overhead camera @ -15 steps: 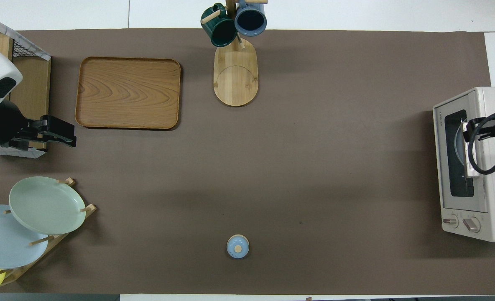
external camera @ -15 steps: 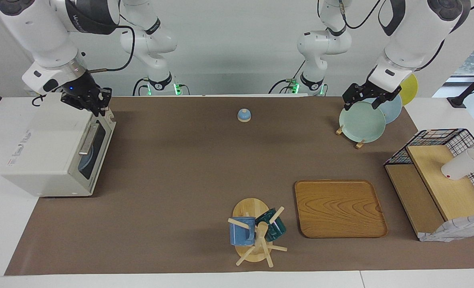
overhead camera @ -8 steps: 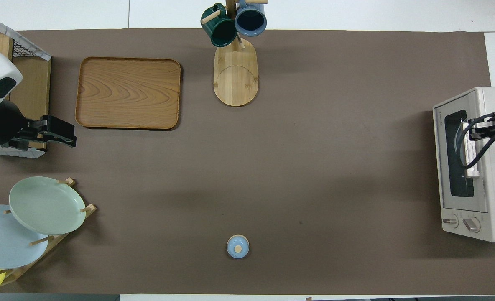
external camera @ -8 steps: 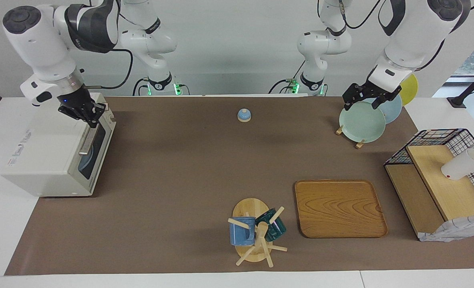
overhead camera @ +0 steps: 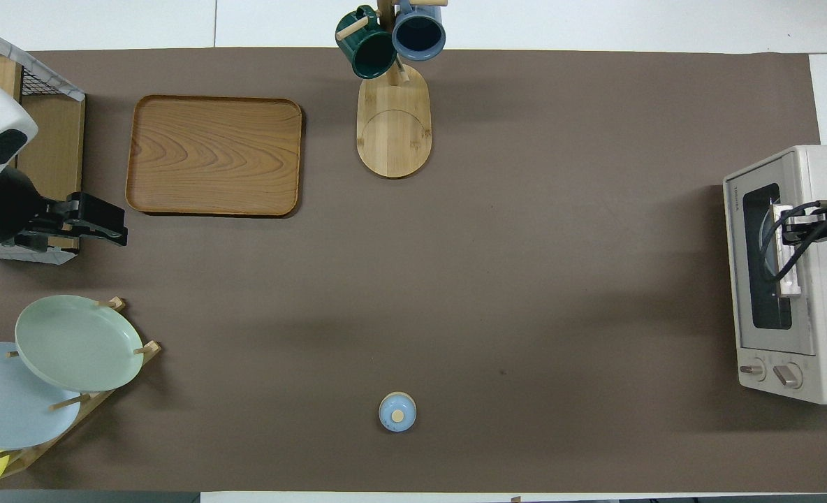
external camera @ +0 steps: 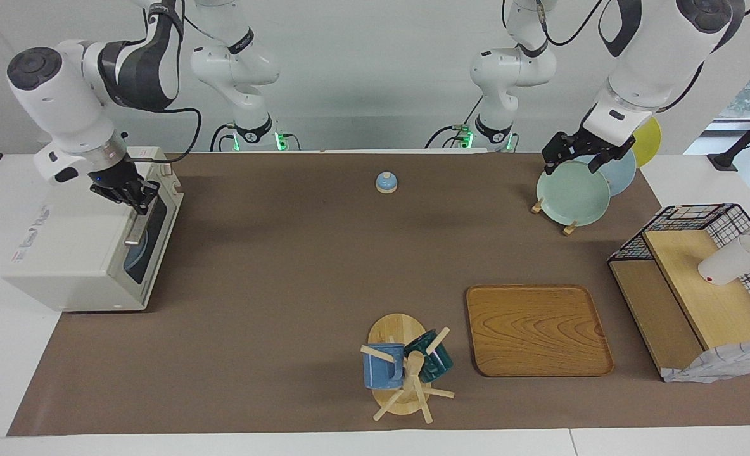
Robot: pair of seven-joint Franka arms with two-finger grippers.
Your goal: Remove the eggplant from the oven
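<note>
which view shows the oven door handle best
The overhead view: the oven faces up into it, so the door's bar handle shows along its length. In the facing view the right gripper covers its upper end.

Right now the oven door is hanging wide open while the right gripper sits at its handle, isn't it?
Not quite. The oven door is closed, as the facing view shows. The right gripper is indeed at the handle along the door's top edge.

I was working a robotics lab staged as a kitchen: two bench-mounted white arms against a bare grey wall, a brown mat (external camera: 286,266) carrying a toaster oven (external camera: 90,240), plate rack (external camera: 581,190) and mug tree (external camera: 406,373).
</note>
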